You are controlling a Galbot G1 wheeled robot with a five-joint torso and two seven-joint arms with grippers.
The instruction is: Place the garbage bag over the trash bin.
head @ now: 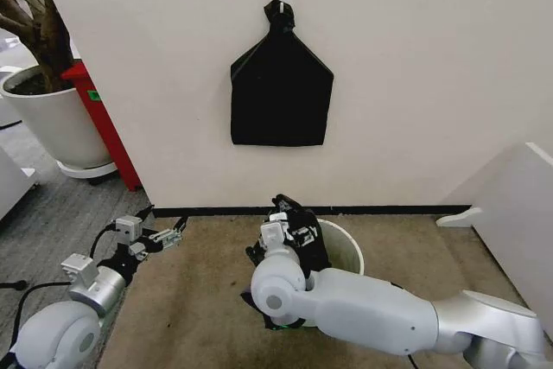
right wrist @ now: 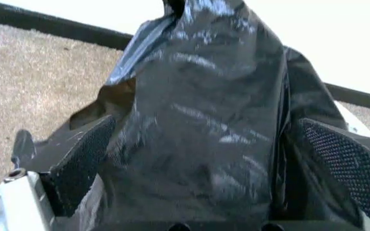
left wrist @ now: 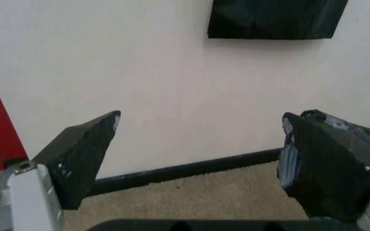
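The glossy black garbage bag [head: 296,212] is bunched up over the left side of the cream-white trash bin [head: 350,248], which stands on the tan carpet near the wall. My right gripper [head: 292,232] reaches in from the right and sits at the bin's left rim. In the right wrist view the garbage bag [right wrist: 198,125] fills the gap between the fingers [right wrist: 82,163], which stand wide apart. More black plastic shows under my right forearm. My left gripper [head: 170,235] hovers open to the left of the bin, its empty fingers [left wrist: 85,154] facing the wall.
A flat black bundle [head: 281,92] hangs from a hook on the white wall above the bin. A large white plant pot [head: 47,123] and a red post [head: 105,127] stand at the far left. A white panel [head: 518,205] rises on the right.
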